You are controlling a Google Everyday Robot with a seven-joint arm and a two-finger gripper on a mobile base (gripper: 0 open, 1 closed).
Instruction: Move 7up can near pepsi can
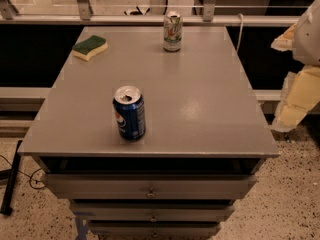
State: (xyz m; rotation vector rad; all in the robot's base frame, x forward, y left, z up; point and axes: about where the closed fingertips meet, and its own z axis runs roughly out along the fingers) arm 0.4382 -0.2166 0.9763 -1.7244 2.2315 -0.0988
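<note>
The 7up can [172, 31], silver-white with green lettering, stands upright at the far edge of the grey table [200, 99], slightly right of centre. The pepsi can [129, 112], dark blue with an opened silver top, stands upright near the front edge, left of centre. The two cans are far apart. My gripper [299, 91], white with yellowish padding, hangs off the table's right side, level with its middle, away from both cans and holding nothing that I can see.
A green and yellow sponge [90, 47] lies at the far left corner of the table. Drawers [150, 186] sit under the tabletop at the front. A railing [150, 19] runs behind the table. A cable [240, 31] hangs at the far right corner.
</note>
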